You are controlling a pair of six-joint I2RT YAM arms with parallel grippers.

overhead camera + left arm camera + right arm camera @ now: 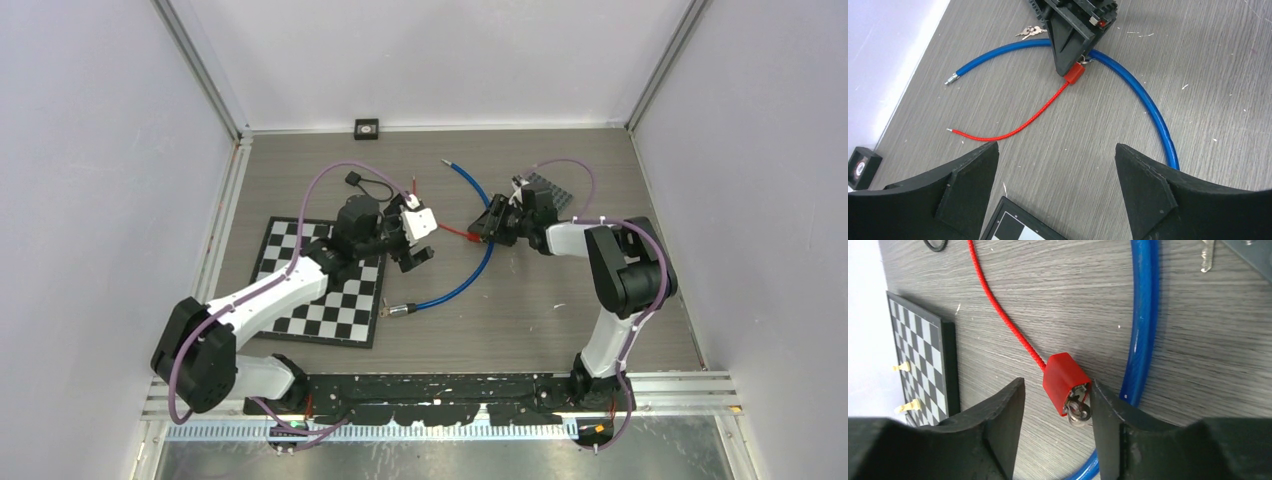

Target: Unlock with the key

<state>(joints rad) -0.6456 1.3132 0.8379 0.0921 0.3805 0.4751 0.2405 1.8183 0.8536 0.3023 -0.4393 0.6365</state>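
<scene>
A small red lock (1064, 380) on a red cord (998, 305) lies on the table against a blue cable (1143, 320). A silver key (1079, 411) sticks out of its near end. My right gripper (1055, 397) is open around the lock; its right finger (1105, 415) touches the lock and key, and the left finger stands apart. In the left wrist view the lock (1074, 74) shows at the tip of the right gripper (1070, 37). My left gripper (1055, 150) is open and empty above bare table, short of the lock. In the top view the lock (468, 234) lies between both grippers.
A chessboard (320, 285) lies at the left under the left arm, with its corner below the left jaws (1013, 225). Spare keys (1030, 32) lie beyond the blue cable (470, 275). A grey studded plate (548, 190) sits behind the right gripper. A small black box (367, 127) sits at the back wall.
</scene>
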